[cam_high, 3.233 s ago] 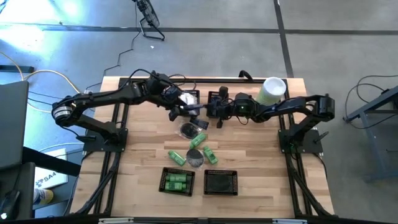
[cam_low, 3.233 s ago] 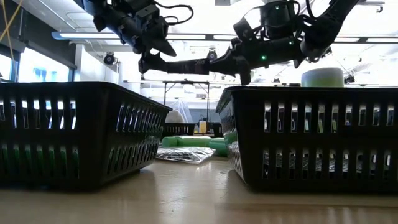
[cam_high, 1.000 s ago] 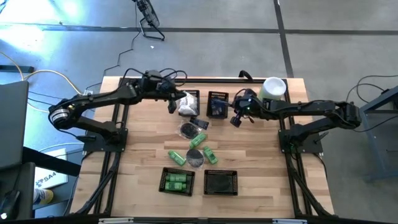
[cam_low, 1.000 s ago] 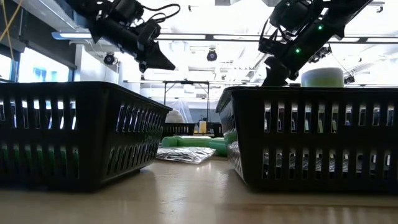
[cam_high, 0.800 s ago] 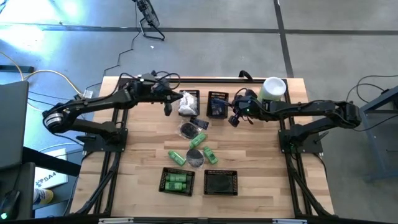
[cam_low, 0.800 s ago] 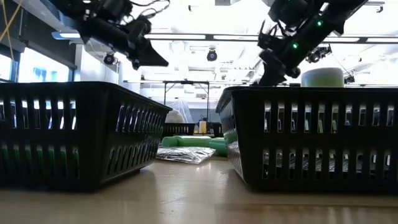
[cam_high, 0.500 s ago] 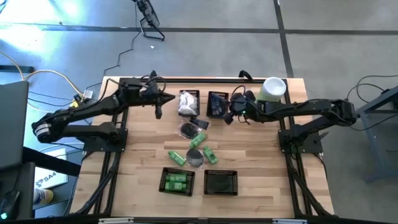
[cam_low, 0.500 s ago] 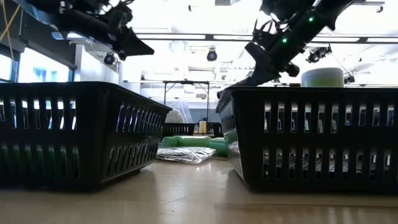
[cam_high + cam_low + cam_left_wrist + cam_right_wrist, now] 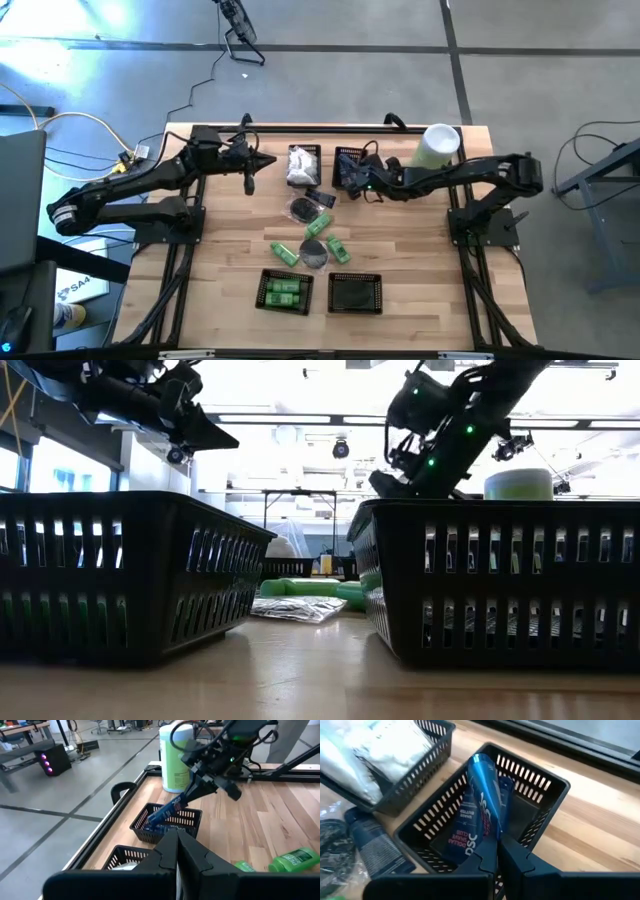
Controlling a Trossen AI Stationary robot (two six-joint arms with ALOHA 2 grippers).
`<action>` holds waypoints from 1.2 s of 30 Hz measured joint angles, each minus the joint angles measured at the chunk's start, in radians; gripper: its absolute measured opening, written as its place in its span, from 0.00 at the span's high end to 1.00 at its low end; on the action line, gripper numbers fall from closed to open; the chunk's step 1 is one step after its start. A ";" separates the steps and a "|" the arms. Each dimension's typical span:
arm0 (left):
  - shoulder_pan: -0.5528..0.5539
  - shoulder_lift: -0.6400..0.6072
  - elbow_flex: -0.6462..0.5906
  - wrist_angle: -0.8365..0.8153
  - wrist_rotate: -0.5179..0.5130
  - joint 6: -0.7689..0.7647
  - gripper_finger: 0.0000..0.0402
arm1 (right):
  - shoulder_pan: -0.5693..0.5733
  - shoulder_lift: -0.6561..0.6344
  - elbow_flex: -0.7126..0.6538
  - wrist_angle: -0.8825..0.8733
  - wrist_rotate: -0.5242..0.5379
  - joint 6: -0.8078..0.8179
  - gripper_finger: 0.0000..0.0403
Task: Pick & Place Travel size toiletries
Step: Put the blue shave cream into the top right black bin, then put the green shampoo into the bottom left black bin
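Note:
My right gripper (image 9: 353,181) is shut on a shiny blue tube (image 9: 485,790), above the far black basket (image 9: 540,822) that holds other blue tubes (image 9: 465,827). Beside it, a basket of white crinkly packets (image 9: 302,165) stands on the table. My left gripper (image 9: 254,166) hovers left of that basket, shut and holding nothing. Lying on the table are green bottles (image 9: 333,246), a grey disc (image 9: 314,255), a clear-wrapped bit (image 9: 300,208) and a dark blue tube (image 9: 320,197). My right gripper pinches the blue tube by its near end (image 9: 492,831) between the two fingers. The fingers slant down from the table's right side, and the tube runs on along them. Its free end (image 9: 152,819) dips down into the far basket's opening.
A tall pale-green cylinder with a white lid (image 9: 437,147) stands at the far right corner. Two black baskets sit at the near edge: the left one (image 9: 285,291) holds green bottles, the right one (image 9: 355,293) looks dark inside. Bare wood lies to both sides.
My left gripper has drawn back toward the table's left edge, away from the white-packet basket, and has closed. My right gripper has moved right and down over the far basket with the blue tube, rolling its wrist, so the tube now slants into the basket.

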 joint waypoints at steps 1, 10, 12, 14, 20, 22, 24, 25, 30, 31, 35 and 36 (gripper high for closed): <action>0.000 0.000 0.000 0.001 0.000 0.000 1.00 | -0.001 0.008 0.003 0.000 0.000 0.001 0.99; 0.000 0.000 0.000 0.000 0.000 0.002 1.00 | -0.016 0.014 0.012 -0.014 -0.027 -0.026 0.97; 0.000 0.000 0.000 -0.001 0.000 0.002 1.00 | -0.022 0.013 0.012 -0.025 -0.058 -0.030 0.93; 0.000 0.000 0.000 -0.001 0.000 0.002 1.00 | -0.027 0.013 0.012 -0.033 -0.083 -0.032 0.87; 0.000 0.000 0.001 -0.029 0.001 0.002 1.00 | -0.023 0.013 0.012 -0.025 -0.085 -0.073 0.64; 0.000 0.000 0.001 -0.034 0.001 0.002 1.00 | -0.023 0.001 0.012 -0.017 -0.088 -0.091 0.58; 0.000 0.000 0.001 -0.034 0.001 0.004 1.00 | -0.022 -0.019 0.012 -0.008 -0.090 -0.119 0.56; 0.000 0.000 0.001 -0.035 0.001 0.008 1.00 | -0.023 -0.033 0.012 -0.005 -0.097 -0.138 0.55; 0.000 0.001 0.001 -0.054 0.004 0.029 1.00 | -0.024 -0.115 0.012 0.019 -0.180 -0.266 0.60; 0.000 0.001 0.001 -0.054 0.005 0.029 1.00 | -0.026 -0.131 0.012 0.023 -0.195 -0.296 0.62; 0.000 0.001 0.001 -0.054 0.005 0.030 1.00 | -0.032 -0.168 0.013 0.076 -0.256 -0.481 0.70; 0.000 0.001 0.001 -0.054 0.005 0.030 1.00 | -0.033 -0.174 0.011 0.089 -0.271 -0.534 0.72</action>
